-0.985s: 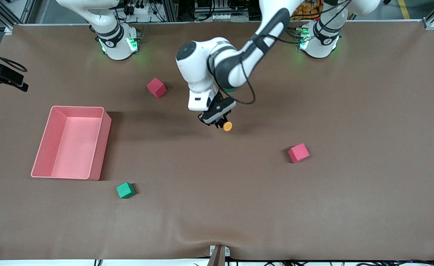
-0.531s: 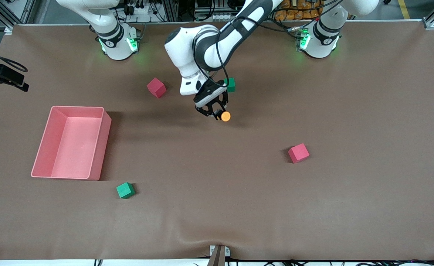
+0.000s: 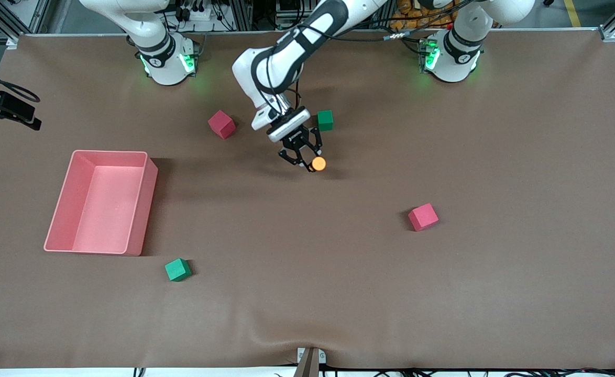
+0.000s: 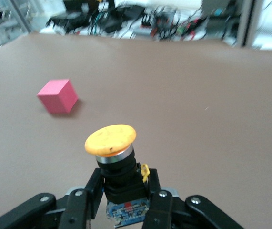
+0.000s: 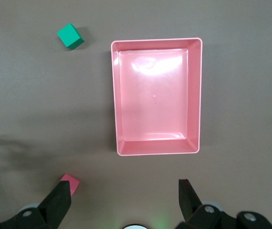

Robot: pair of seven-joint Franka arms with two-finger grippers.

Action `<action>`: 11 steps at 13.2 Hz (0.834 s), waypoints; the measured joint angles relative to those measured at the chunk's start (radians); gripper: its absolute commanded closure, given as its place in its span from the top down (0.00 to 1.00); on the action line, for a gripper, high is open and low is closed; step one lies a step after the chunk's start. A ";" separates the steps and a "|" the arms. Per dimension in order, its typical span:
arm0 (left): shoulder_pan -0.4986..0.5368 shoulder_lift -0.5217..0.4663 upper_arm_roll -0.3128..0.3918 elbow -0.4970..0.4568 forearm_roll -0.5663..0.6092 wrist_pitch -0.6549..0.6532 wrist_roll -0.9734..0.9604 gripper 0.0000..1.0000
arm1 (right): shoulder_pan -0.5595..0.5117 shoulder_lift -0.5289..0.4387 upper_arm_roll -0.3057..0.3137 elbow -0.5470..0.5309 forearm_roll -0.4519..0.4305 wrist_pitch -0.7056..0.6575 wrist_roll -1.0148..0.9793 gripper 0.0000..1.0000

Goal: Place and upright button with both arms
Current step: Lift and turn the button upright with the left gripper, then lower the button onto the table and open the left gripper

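The button [image 3: 318, 164] has a black body and a round orange cap. My left gripper [image 3: 307, 161] is shut on its black body, low over the middle of the table, near a green cube [image 3: 325, 120]. In the left wrist view the cap [image 4: 111, 140] points away from the wrist, out past the gripper [image 4: 122, 202], whose fingers [image 4: 85, 198] clamp the body from both sides. I cannot tell whether the button touches the table. My right gripper [image 5: 125, 198] is open and empty, high over the pink tray [image 5: 114, 95]. It is at the left edge of the front view.
The pink tray [image 3: 150, 173] stands toward the right arm's end. One red cube [image 3: 221, 124] lies near the right arm's base. Another red cube [image 3: 423, 217] is nearer the front camera, and it shows in the left wrist view [image 4: 57, 96]. A second green cube [image 3: 177, 269] lies near the tray.
My left arm has drawn back toward the bases with the button in its grip, and its wrist has turned. The green cube it hid now shows. The right arm has not moved.
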 measured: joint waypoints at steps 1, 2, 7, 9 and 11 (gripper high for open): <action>-0.015 0.019 0.000 -0.001 0.044 -0.001 -0.034 0.00 | 0.000 0.000 0.000 0.000 0.000 0.000 0.000 1.00; -0.031 0.048 0.000 -0.002 0.091 -0.003 -0.082 0.00 | 0.000 0.000 0.000 0.000 0.000 0.000 0.000 1.00; -0.069 0.132 0.001 -0.002 0.221 -0.017 -0.258 0.00 | 0.000 0.000 0.000 0.000 0.000 0.003 0.000 1.00; -0.070 0.164 0.004 -0.003 0.266 -0.029 -0.273 0.00 | 0.000 0.000 0.001 0.000 0.000 0.004 0.000 1.00; -0.070 0.188 0.014 -0.003 0.276 -0.036 -0.280 0.00 | 0.000 0.000 0.001 0.000 0.000 0.004 0.000 1.00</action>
